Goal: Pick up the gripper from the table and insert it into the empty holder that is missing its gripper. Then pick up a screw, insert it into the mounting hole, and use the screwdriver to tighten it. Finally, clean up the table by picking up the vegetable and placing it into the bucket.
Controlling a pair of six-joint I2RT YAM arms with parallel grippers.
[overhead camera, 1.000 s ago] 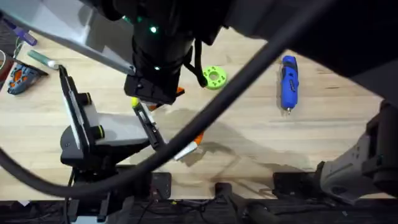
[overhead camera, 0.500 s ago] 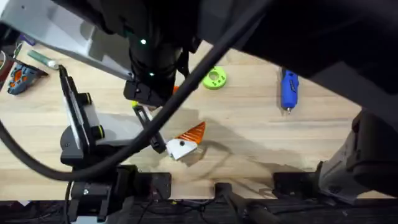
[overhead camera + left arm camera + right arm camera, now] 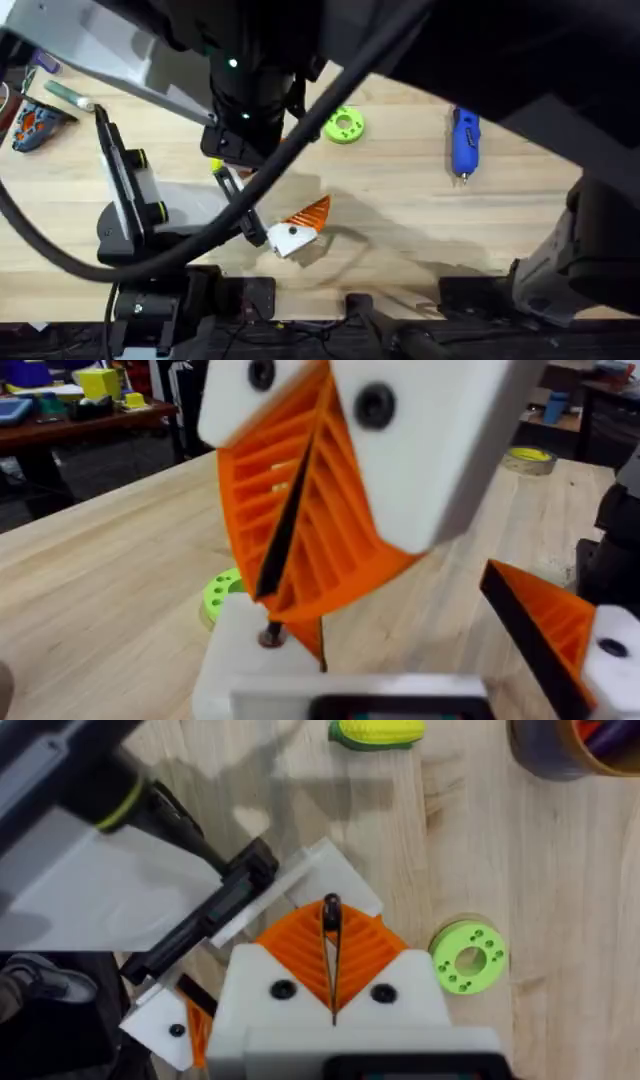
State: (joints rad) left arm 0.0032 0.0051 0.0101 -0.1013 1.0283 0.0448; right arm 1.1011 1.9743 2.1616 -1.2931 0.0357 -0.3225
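Note:
My right gripper point(image 3: 330, 915) points down, its orange ribbed pads shut on a small dark screw point(image 3: 330, 904). Seen from the left wrist, the right gripper point(image 3: 272, 605) holds the screw point(image 3: 270, 635) against the top of the white holder point(image 3: 245, 660). An orange edge point(image 3: 312, 645) shows at the holder's side; I cannot tell whether it is the gripper piece. My left gripper's white body point(image 3: 350, 695) sits just below the holder. The blue screwdriver point(image 3: 465, 140) lies at the right. The yellow-green vegetable point(image 3: 378, 730) lies near the dark bucket point(image 3: 565, 745).
My left arm with yellow rings point(image 3: 130, 200) fills the left front, ending in a mounted orange-and-white finger point(image 3: 300, 228). A lime-green disc point(image 3: 344, 125) lies behind it. Small tools point(image 3: 35, 125) sit at the far left. Dark arms and a cable cross the overhead view.
A second ago a dark cable covered the orange-and-white finger; it has swung away and the finger now shows. Over the last half second almost nothing moved.

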